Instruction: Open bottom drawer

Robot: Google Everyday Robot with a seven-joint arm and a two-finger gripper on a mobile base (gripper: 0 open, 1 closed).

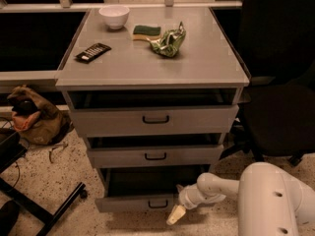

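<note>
Reaching in low from the right, the gripper [176, 214] hangs at the right end of the bottom drawer [130, 203], just right of and slightly below its handle [158, 204].

Its pale cream tip slants down and to the left in front of the drawer's lower right corner; it is open, whether touching the front cannot be told, and it shows no hold on the handle. The drawer is the lowest front of the grey cabinet [206, 75], a plain matte grey panel with a small dark loop handle at centre, standing forward with a dark gap above it. The smooth, rounded white arm [216, 185] runs back to a bulky white body. On the flat top lie a white bowl [114, 16], a green-and-yellow sponge [146, 31], a crumpled green bag [169, 41] and a dark flat remote [92, 52]. The floor [44, 181] is speckled.
</note>
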